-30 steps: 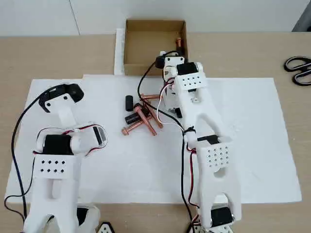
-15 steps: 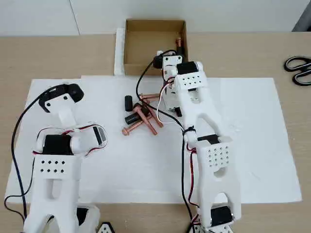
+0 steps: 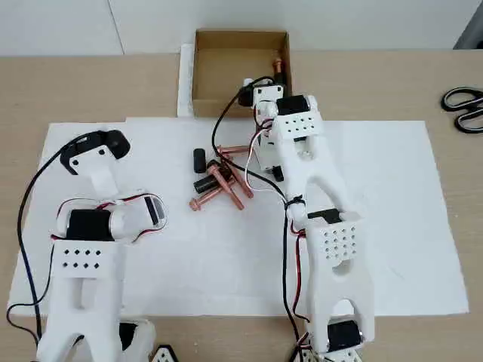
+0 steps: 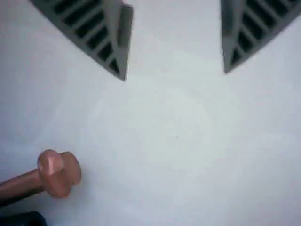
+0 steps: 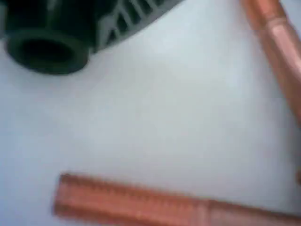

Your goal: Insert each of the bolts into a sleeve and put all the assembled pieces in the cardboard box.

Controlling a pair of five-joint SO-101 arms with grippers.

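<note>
Wood table [image 3: 377, 83] with a big white sheet [image 3: 377, 226] on it, both arms working over that. The cardboard box [image 3: 226, 75] sits just past the right gripper [image 5: 122, 21] and well away from the left gripper [image 4: 174, 70]. It's got one copper boxed bolt [image 3: 278, 66] lying against a side wall; can't make out whether there's a sleeve on it.

Scissors [image 3: 462, 105] are off the sheet, well apart from both grippers. The loose bolts [image 3: 219, 188] are in a crossed heap with two black pile sleeves [image 3: 200, 160], between the two grippers and just beside the right one.

Left jaws are spread wide over bare sheet, nothing between them, with one bolt head [image 4: 59, 172] near them. A black sleeve [image 5: 47, 44] is right up against the right gripper, honestly can't tell if it's clamped.
</note>
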